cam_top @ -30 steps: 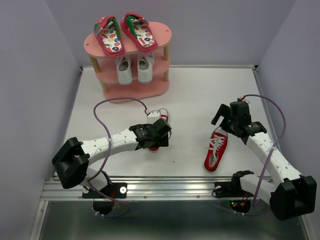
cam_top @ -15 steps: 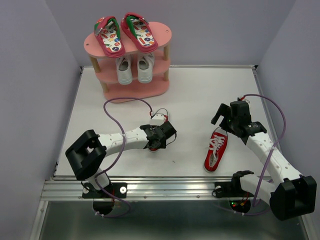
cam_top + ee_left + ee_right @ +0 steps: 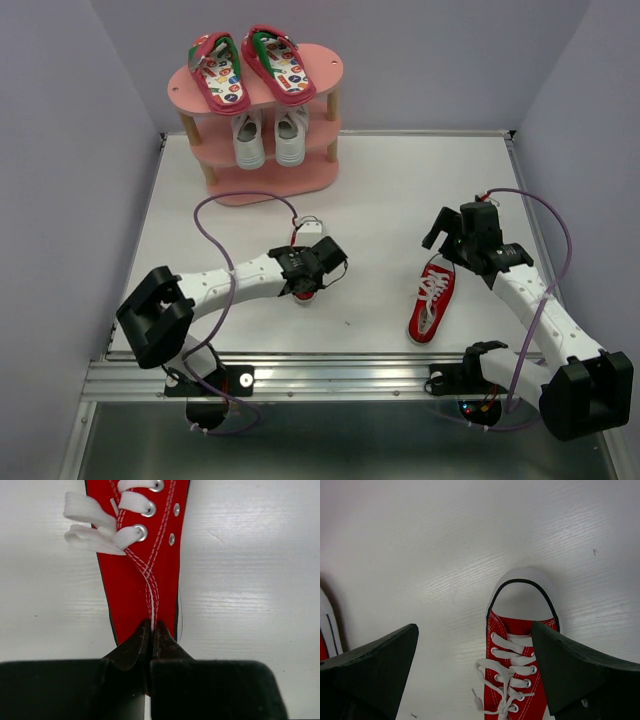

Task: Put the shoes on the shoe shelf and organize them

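On white table (image 3: 400, 180), left gripper (image 3: 152, 629) pinching red canvas sneaker (image 3: 142, 580) (stitched heel), right gripper (image 3: 475, 650) spread wide.

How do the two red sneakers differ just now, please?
The left sneaker is pinched at its heel by the shut left claw; the right sneaker lies free under the open right claw. From above, the left is mostly hidden, the right plainly visible. Both have white laces.
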Controlling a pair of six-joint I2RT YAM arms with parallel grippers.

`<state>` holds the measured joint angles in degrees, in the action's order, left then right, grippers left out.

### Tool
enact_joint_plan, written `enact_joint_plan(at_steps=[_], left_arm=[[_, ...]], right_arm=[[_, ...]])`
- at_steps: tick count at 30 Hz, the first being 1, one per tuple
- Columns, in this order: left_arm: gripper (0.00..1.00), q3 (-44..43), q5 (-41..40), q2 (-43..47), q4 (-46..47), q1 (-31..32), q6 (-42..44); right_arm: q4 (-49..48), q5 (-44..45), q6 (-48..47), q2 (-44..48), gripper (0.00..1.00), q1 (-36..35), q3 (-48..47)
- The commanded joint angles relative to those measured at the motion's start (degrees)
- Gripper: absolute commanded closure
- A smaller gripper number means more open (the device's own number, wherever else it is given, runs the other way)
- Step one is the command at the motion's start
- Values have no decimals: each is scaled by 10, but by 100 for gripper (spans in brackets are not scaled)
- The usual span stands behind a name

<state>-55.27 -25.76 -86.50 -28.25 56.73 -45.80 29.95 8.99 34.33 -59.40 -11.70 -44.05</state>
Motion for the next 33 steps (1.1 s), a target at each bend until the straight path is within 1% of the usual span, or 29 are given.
enact_joint_plan(at_steps=[1,3,7,12,18,26,30,31,33], left_arm=[[100,-30,-61,92,-20,-32,4],[100,-44,-60,105,-28,-58,19],[100,-70,-71,99,-38,-95,38],[100,-99,-86,85,-23,-129,66],[100,-128,-97,47,6,-173,114],[100,-147,-91,4,68,-220,189],[100,-134,-80,-7,127,-241,235],[100,-129,-79,-7,157,-245,255],[100,-123,-80,-14,180,-252,265]], right_arm=[[-14,1,-3,7,0,1,4],[-14,0,-3,9,0,1,6],[-14,-1,-2,10,0,1,7],[-14,-3,0,10,0,1,6],[-13,-1,-1,17,0,1,8],[-9,1,-6,22,0,1,8],[-9,0,-4,19,0,1,5],[-9,-1,-4,19,0,1,4],[-6,-2,-6,17,0,1,1]])
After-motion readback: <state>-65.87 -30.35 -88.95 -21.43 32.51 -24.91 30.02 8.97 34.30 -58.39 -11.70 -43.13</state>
